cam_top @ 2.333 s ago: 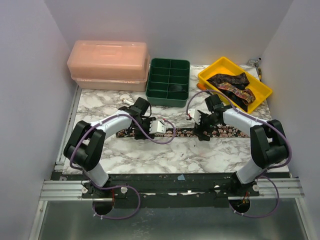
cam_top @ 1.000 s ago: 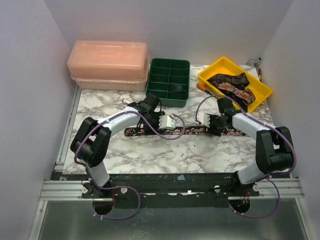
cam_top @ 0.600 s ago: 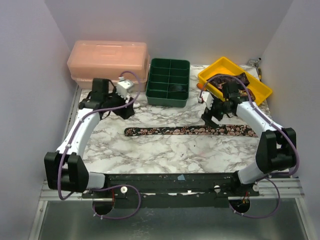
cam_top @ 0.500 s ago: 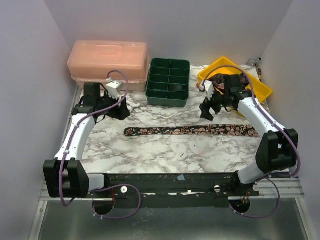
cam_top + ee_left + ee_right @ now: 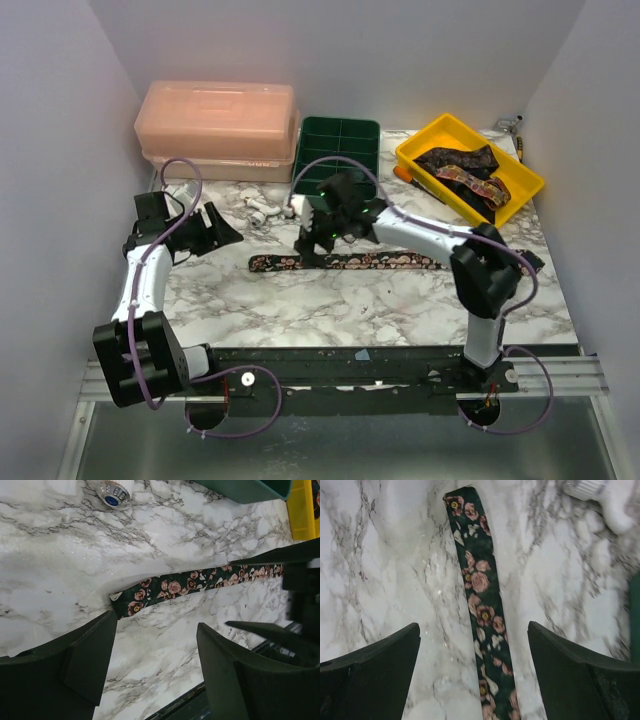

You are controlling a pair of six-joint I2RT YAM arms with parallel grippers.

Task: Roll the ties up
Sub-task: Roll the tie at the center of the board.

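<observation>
One tie (image 5: 380, 262), dark with pink flowers, lies flat and straight across the marble table. Its left end shows in the left wrist view (image 5: 170, 586), and its strip runs between my right fingers in the right wrist view (image 5: 481, 597). More ties (image 5: 462, 168) lie bunched in the yellow bin. My right gripper (image 5: 315, 238) hovers open over the flat tie's left part, jaws astride it (image 5: 473, 627) without touching. My left gripper (image 5: 215, 228) is open and empty, just left of the tie's end (image 5: 156, 622).
A green compartment tray (image 5: 337, 160) stands at the back centre and a pink lidded box (image 5: 215, 128) at the back left. The yellow bin (image 5: 425, 140) is at the back right. Small white plastic pieces (image 5: 262, 208) lie between the grippers, one with a blue cap (image 5: 115, 490).
My right arm has swung left from beside the yellow bin to over the tie's left part, jaws wide. My left gripper has drifted up and left. The tie has not moved.
</observation>
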